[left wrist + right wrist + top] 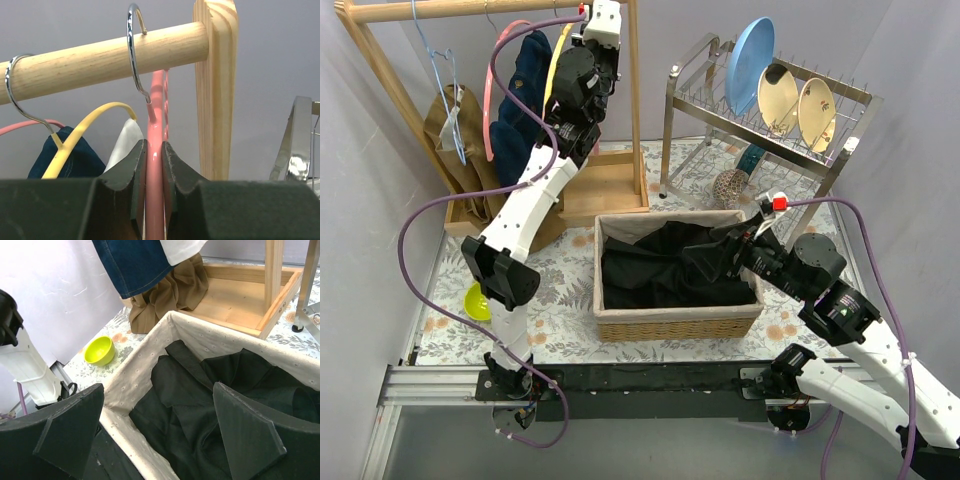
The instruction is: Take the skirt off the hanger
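A pink hanger (157,100) hangs by its metal hook (131,55) from the wooden rod (90,62), close to the rack's right post. My left gripper (154,148) is shut on the hanger's pink neck just below the hook; it is raised high at the rack (603,22). The black skirt (670,265) lies crumpled inside the lined wicker basket (675,322). My right gripper (157,390) hovers open over the skirt (200,405), with nothing between its fingers; it is at the basket's right side (745,245).
A yellow hanger (75,137), a second pink hanger (492,95), a denim garment (520,100) and a brown garment (455,130) hang on the rack. A dish rack (790,100) with plates stands at the back right. A lime bowl (476,302) sits left of the basket.
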You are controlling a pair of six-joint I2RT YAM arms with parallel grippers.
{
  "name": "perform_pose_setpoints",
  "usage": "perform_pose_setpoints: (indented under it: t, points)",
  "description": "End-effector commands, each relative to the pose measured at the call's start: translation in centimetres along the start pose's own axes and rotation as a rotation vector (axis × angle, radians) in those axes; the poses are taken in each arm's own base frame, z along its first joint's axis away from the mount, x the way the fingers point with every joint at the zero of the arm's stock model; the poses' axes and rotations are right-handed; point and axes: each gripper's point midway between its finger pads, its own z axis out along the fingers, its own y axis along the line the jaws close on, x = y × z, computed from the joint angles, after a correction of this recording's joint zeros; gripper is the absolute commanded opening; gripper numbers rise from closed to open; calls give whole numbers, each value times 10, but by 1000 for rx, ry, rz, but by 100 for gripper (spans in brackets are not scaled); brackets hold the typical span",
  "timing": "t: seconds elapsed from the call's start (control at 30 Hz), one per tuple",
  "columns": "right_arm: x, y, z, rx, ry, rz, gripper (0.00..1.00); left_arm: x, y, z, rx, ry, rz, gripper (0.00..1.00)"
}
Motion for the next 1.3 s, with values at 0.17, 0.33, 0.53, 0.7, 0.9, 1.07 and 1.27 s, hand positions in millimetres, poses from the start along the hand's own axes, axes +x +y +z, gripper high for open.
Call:
perform_pose_setpoints:
  t: [0.17,0.33,0.53,0.7,0.9,1.07,1.27]
  points:
    - [-11,4,-5,-20,-69,-11,97,-54,28,8,-34,-193,-27,0]
    - [-13,5,-4,-23,-76,-14,97,-51,28,19,-15,-205,-50,0]
    - [-14,4,-8,-18,-88,-17,97,-9,18,28,29,-123,-53,0]
    - [-19,6,-12,-23,-106,-21,97,18,6,26,80,-37,-45,0]
    - [-20,8,-13,-34,-118,-10,97,23,1,9,131,7,-73,25]
    - [-20,13,-14,-53,-107,1,97,-3,-2,-8,194,-7,-121,64]
    - [-26,15,-15,-44,-91,0,97,-45,-6,-52,311,-31,-262,98]
